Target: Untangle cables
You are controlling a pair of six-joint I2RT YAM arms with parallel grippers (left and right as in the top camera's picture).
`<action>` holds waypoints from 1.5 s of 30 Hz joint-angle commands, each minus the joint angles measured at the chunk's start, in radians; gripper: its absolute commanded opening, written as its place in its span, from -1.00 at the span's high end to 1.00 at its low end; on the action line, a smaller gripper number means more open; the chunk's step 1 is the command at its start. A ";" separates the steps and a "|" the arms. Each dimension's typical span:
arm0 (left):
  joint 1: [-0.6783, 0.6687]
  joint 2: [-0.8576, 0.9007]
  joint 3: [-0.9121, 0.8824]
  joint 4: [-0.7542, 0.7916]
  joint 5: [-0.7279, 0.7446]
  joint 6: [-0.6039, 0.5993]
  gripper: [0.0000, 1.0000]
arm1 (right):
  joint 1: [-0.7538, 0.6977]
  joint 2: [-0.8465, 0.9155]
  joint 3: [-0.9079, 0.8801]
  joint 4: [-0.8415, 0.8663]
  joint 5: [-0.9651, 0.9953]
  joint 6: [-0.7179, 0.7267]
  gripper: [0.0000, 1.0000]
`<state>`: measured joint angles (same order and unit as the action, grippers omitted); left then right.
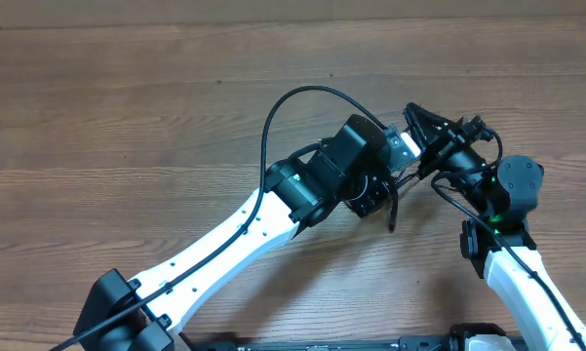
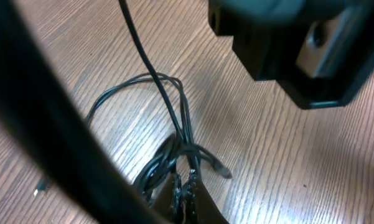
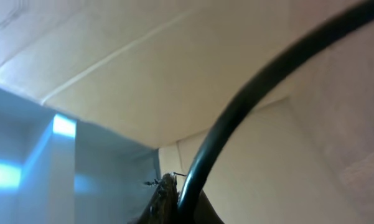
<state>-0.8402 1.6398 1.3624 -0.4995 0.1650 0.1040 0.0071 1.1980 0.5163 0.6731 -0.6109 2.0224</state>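
Observation:
The cables (image 2: 174, 118) are thin black cords held up in a tangled loop above the wood table (image 2: 286, 162), with a small plug (image 2: 221, 169) sticking out to the right. My left gripper (image 2: 185, 185) points down into the knot, shut on a bunch of strands. One strand (image 2: 137, 43) rises steeply out of the top of the left wrist view. In the overhead view the left gripper (image 1: 390, 187) is mostly hidden under its wrist, and a cable end (image 1: 394, 213) hangs beside it. My right gripper (image 3: 182, 190) points about level, shut on a cable (image 3: 249, 99). It sits close behind the left one (image 1: 416, 122).
The dark body of the right arm's wrist (image 2: 292, 50) hangs just above the tangle. The left arm's own thick black cable (image 1: 288, 107) arcs over the table. Both arms crowd together at the right middle of the wooden table (image 1: 127, 117).

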 commanded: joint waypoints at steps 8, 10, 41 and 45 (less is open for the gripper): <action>0.002 -0.319 0.015 -0.027 -0.213 -0.041 0.91 | -0.003 -0.008 0.007 -0.188 0.029 -0.301 -0.09; 0.002 -0.374 0.015 -0.019 -0.252 -0.044 0.92 | -0.003 -0.008 0.007 -0.209 0.005 -0.418 -0.60; 0.018 -0.156 0.015 -0.345 -0.846 -0.232 -0.99 | -0.003 -0.008 0.007 -0.534 -0.218 -0.877 -1.00; 0.018 -0.185 0.015 -0.399 -0.827 -0.328 -0.99 | -0.002 -0.008 0.007 -0.534 -0.253 -0.934 -1.00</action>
<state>-0.8288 1.4963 1.3659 -0.8677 -0.6567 -0.1020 0.0063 1.1976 0.5167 0.1360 -0.8249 1.1442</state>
